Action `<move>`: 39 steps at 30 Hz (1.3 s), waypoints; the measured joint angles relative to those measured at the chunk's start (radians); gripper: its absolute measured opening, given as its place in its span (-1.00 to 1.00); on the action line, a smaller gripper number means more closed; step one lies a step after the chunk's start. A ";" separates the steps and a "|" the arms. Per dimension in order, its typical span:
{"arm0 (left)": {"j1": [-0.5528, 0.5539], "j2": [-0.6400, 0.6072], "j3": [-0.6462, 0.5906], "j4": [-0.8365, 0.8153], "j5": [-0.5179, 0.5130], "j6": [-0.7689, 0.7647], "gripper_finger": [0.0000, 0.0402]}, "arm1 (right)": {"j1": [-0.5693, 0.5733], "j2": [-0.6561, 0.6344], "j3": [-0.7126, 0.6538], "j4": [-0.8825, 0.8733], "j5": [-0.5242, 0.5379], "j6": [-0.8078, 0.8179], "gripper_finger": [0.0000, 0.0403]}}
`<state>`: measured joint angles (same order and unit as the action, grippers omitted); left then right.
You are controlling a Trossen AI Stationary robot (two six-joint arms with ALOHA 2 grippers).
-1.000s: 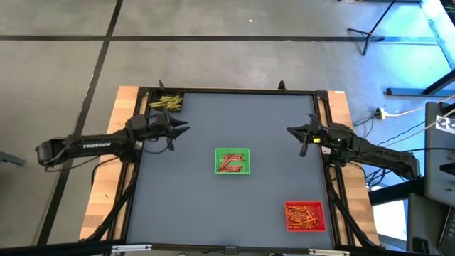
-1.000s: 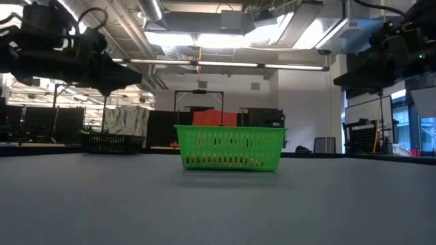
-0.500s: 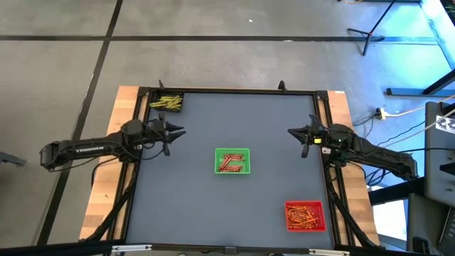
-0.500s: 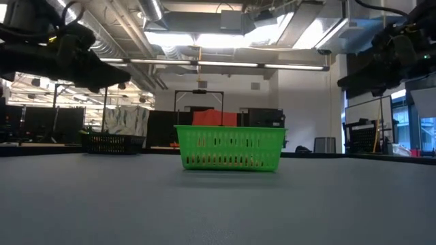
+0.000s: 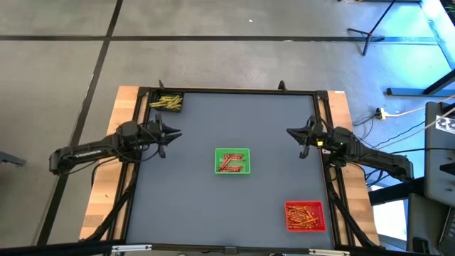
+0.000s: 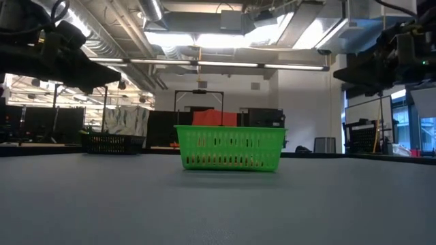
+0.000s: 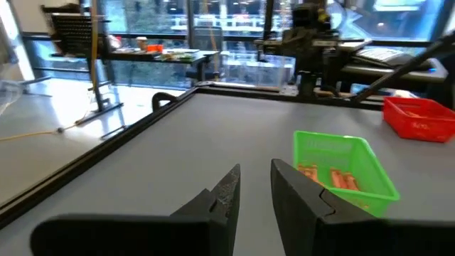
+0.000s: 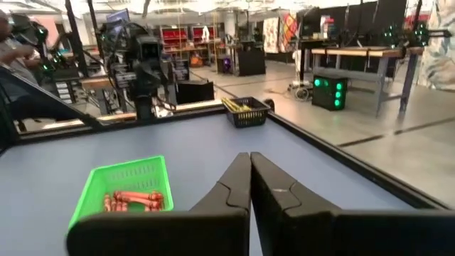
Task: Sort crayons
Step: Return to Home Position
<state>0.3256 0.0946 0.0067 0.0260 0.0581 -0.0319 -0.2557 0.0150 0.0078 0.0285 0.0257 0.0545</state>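
Crayons lie in three small trays. Red-orange ones fill the green tray (image 5: 232,161) at the table's middle, and they show through its open top (image 7: 328,176). Orange-red crayons (image 5: 304,215) lie in the red tray (image 5: 288,226) at the near right corner. Yellow and green crayons (image 5: 165,102) lie in the black tray (image 8: 245,111) at the far left corner. My left gripper (image 5: 175,133) hovers level at the left edge, open by a narrow gap (image 7: 256,181), with nothing between its fingers. My right gripper (image 5: 290,132) hovers level at the right edge, shut and empty (image 8: 250,167).
A raised black frame (image 5: 234,90) runs around the grey tabletop. Both arms hang well above the surface in the low view, my left arm (image 6: 61,51) and my right arm (image 6: 388,58). Bare grey table lies between the trays.
My left gripper has drawn back toward the table's left edge, and the gap between its fingers has narrowed. My right gripper stays at the right edge, shut throughout. The trays and crayons have not moved.
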 joint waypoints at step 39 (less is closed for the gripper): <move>0.000 -0.004 0.001 -0.012 -0.053 0.016 -0.68 | 0.000 0.024 0.000 -0.014 -0.019 0.019 -0.97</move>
<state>0.3256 0.0910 0.0078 0.0143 0.0051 -0.0158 -0.2554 0.0395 0.0074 0.0147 0.0067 0.0738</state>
